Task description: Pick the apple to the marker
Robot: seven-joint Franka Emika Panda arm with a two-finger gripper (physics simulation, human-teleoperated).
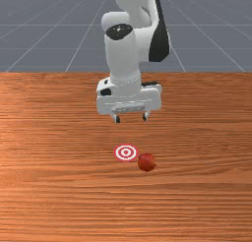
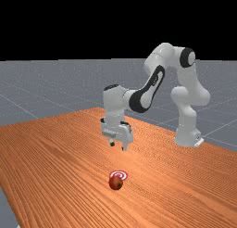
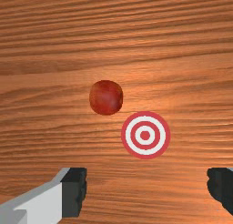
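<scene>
In the front view my gripper point(image 1: 131, 119) hangs above the table, open, its two fingers wide apart with nothing between them. The red apple point(image 1: 146, 162) rests on the wood, lower in that picture than the gripper. Beside it, toward the front view's left, lies the flat red-and-white ringed marker point(image 1: 125, 152). The far view has the apple point(image 2: 115, 182) partly in front of the marker point(image 2: 119, 174), both below the raised gripper point(image 2: 118, 147). In the wrist view the apple point(image 3: 106, 97) and marker point(image 3: 145, 135) lie ahead of the open gripper point(image 3: 147, 191).
Orange-brown wooden table point(image 1: 59, 187) surrounds the apple and marker. Its far edge, in the front view, runs behind the hand. The arm's base point(image 2: 187, 138) stands at the far view's right.
</scene>
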